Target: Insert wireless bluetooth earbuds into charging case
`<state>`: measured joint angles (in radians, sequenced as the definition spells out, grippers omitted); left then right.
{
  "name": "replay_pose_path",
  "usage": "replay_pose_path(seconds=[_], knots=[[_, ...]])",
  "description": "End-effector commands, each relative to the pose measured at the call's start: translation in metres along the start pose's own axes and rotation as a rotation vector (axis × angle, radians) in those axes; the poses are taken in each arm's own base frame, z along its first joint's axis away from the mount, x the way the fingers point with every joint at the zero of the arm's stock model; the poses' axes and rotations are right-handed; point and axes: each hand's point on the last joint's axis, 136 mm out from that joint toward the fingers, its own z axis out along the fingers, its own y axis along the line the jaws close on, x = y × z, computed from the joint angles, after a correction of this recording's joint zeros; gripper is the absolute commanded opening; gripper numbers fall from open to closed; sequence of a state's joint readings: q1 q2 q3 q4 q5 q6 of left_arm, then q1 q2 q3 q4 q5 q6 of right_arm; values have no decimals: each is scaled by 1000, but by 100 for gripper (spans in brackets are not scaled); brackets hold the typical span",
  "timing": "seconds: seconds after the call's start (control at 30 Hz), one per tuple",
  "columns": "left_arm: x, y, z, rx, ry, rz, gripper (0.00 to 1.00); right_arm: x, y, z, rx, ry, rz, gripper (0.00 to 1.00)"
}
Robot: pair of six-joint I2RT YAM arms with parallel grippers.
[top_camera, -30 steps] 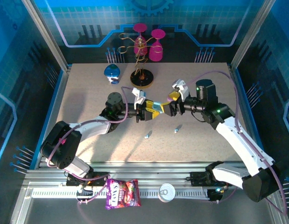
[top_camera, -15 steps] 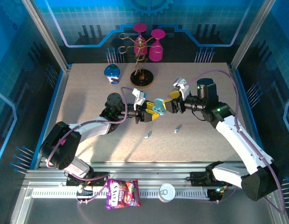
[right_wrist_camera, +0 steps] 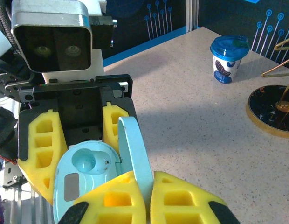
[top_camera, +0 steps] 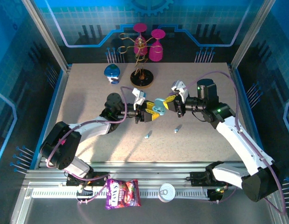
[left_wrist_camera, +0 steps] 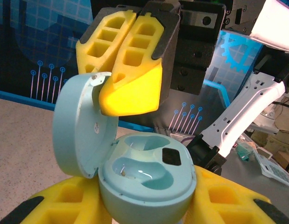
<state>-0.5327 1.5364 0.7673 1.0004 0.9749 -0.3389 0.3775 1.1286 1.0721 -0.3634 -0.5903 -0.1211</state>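
Observation:
The pale blue charging case (left_wrist_camera: pixel 149 179) is held above the table centre, my left gripper (left_wrist_camera: pixel 147 207) shut on its base. Its lid (left_wrist_camera: pixel 79 126) stands open and both wells are empty. My right gripper (right_wrist_camera: pixel 149 179) is shut on the edge of the lid (right_wrist_camera: pixel 135 140), facing the left gripper (top_camera: pixel 151 113) head-on. In the top view the case (top_camera: pixel 158 106) sits between the left gripper and my right gripper (top_camera: pixel 168 103). Two tiny pale earbuds lie on the table below them, one (top_camera: pixel 148 135) on the left and one (top_camera: pixel 177 128) on the right.
A blue-lidded cup (top_camera: pixel 112 73) stands at the back left. Beside it is a wire stand on a black base (top_camera: pixel 142 77), with pink glasses behind. A purple snack bag (top_camera: pixel 122 193) and a tin can (top_camera: pixel 167 192) lie on the front rail.
The case lid has swung open. My right gripper, open a second ago, has closed on the lid's edge. The left gripper has kept its hold on the base.

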Motion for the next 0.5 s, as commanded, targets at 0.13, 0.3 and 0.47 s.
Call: replay_pose_path(seconds=[0.13, 0.3, 0.47], knots=[[-15, -9, 1, 18, -43, 98, 39, 0, 3, -1, 55, 6, -79, 0], [-17, -7, 1, 10, -51, 104, 53, -10, -3, -2, 135, -56, -125, 0], [-17, -7, 0, -1, -63, 139, 59, -15, -7, -6, 177, -100, -130, 0]])
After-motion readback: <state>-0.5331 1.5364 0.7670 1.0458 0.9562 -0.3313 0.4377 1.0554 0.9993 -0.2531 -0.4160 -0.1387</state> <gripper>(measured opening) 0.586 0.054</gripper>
